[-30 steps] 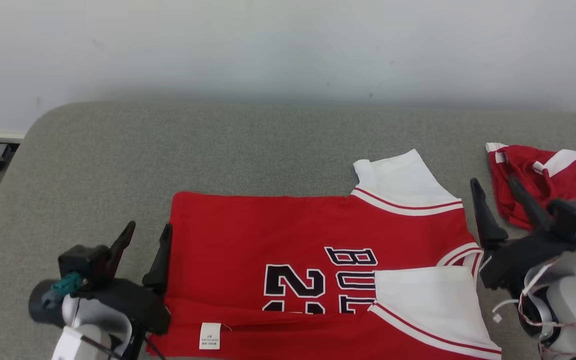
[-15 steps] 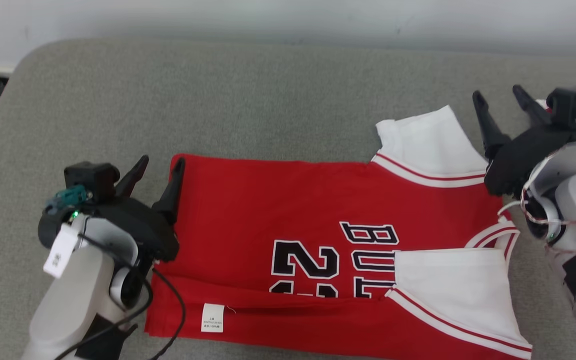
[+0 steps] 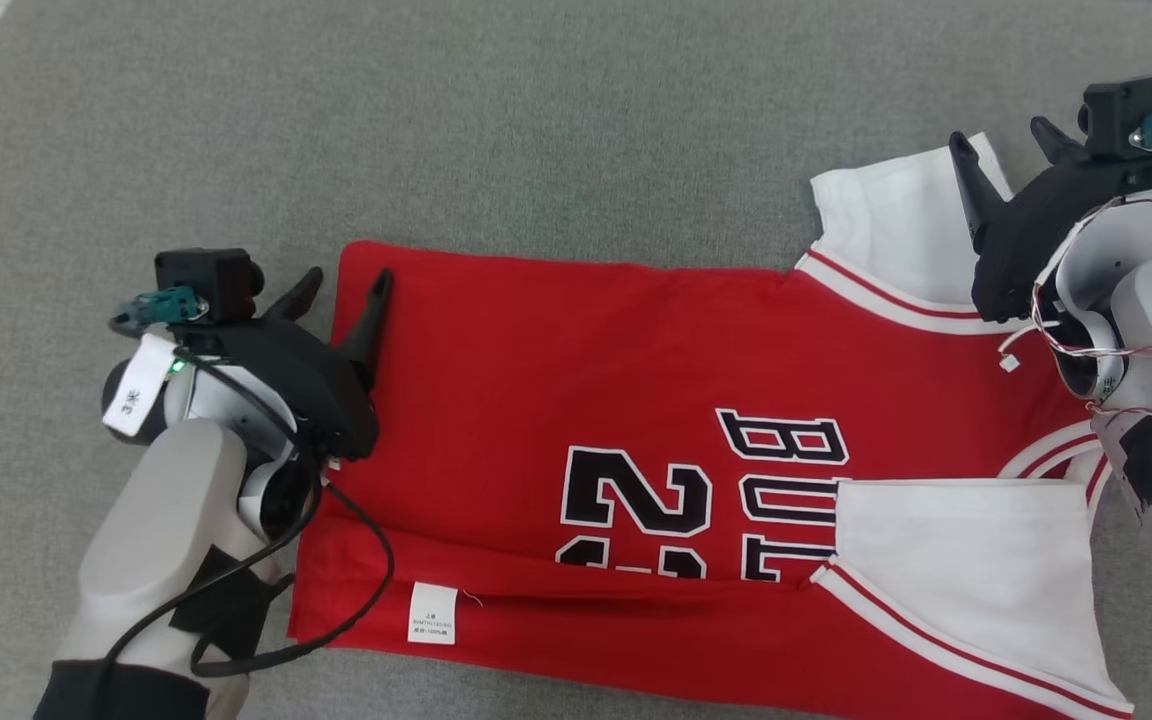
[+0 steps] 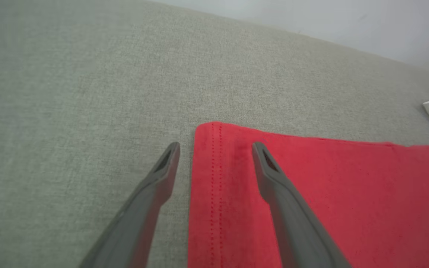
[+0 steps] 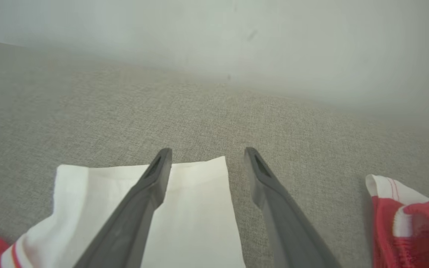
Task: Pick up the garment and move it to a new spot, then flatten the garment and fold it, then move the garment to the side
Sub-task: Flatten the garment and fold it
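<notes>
- Grey upholstered surface (image 3: 556,130) spreads under and ahead of both sets of jaws
- Red basketball jersey (image 3: 556,360) lies flat on it, black lettering up, reaching from the left jaws across to the right jaws, with a strip along its near edge turned over
- White sleeve (image 5: 192,208) sits beneath the right jaws, with one finger over the cloth and the other past its edge over grey
- Crumpled red-and-white garment (image 5: 408,223) lies outside the right jaws, apart from the sleeve
- Left gripper (image 3: 346,280) has its jaws spread wide and empty, straddling the jersey's hem corner
- Right gripper (image 3: 998,133) has its jaws spread wide, gripping nothing
- White label (image 3: 433,612) lies on the turned strip, behind the left jaws
</notes>
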You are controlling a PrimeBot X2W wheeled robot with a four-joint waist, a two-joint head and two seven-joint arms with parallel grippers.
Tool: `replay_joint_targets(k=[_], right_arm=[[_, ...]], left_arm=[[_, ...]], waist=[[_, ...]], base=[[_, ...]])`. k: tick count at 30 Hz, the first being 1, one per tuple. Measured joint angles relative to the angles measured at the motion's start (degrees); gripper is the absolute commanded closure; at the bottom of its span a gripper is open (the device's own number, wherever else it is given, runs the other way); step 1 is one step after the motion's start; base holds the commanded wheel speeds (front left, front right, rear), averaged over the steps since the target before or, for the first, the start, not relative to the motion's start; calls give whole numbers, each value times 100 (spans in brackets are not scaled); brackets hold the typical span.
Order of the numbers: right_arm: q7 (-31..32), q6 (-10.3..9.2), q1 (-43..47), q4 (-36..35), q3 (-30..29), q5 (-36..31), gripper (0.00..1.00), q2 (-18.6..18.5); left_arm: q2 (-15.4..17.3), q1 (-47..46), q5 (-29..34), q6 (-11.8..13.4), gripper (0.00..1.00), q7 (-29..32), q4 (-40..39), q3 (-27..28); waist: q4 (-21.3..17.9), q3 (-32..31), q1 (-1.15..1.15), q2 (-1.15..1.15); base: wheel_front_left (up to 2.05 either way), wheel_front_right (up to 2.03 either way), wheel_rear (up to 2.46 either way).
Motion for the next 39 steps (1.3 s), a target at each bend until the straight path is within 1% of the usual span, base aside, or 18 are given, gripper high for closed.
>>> replay_joint_targets(k=[4,5,7,8,9,10,11,12,16,18,21,27,29,33,37,39], right_arm=[[143,-23,-199,390,75,-146,0,31],[147,-57,-252,458,76,-151,0,34],[209,-66,-363,606,91,-153,0,52],[246,-67,-425,709,120,-178,6,74],[281,-66,-469,768,137,-194,61,102],[279,-66,-491,792,141,-194,75,141],[276,-59,-531,839,156,-194,100,182],[276,-47,-591,890,177,-194,100,212],[177,52,-701,1065,185,-193,100,236],[143,56,-704,1109,180,-193,100,234],[14,151,-704,1210,167,-192,100,190],[-480,297,-817,1283,87,-186,100,149],[-659,305,-898,1290,68,-185,100,118],[-971,377,-917,1345,57,-185,100,118],[-1222,467,-919,1440,12,-103,100,188],[-1358,543,-916,1439,-24,-23,100,238]], left_arm=[[-104,-69,-131,-3,0,46,170,-22],[-107,-136,-144,-3,0,46,216,-19],[-119,-262,-305,-3,0,100,270,-48],[-142,-293,-438,-3,0,108,320,-45],[-145,-325,-468,-3,0,125,372,-105],[-129,-361,-470,-3,21,126,389,-152],[-129,-398,-497,-4,84,116,421,-115],[-129,-438,-538,-3,100,114,458,-113],[-75,-556,-639,-4,100,121,595,-236],[-69,-569,-686,-3,100,118,610,-278],[-36,-581,-722,-3,100,93,642,-360],[41,-649,-798,-8,100,-207,693,-345],[110,-699,-804,-47,100,-288,719,-356],[179,-705,-857,-47,100,-453,739,-389],[242,-703,-906,-47,100,-519,790,-528],[259,-689,-1057,-47,100,-566,793,-560]], waist=[[23,147,0,0],[28,181,-1,0],[37,242,-1,0],[40,273,-1,0],[42,300,-1,0],[43,328,-1,0],[42,354,-1,-1],[38,375,-1,-1],[16,406,-1,-1],[8,398,-1,-1],[-10,365,-1,-1],[-27,278,-1,0],[-28,232,-1,-1],[-30,120,-1,-1],[-45,-5,-1,-1],[-60,-63,-1,-1]], base=[[0,0,0],[0,0,0],[0,0,0],[0,0,0],[0,0,0],[0,0,0],[0,0,0],[0,0,0],[0,0,0],[0,0,0],[0,0,0],[0,0,0],[0,0,0],[0,0,0],[0,0,0],[0,0,0]])
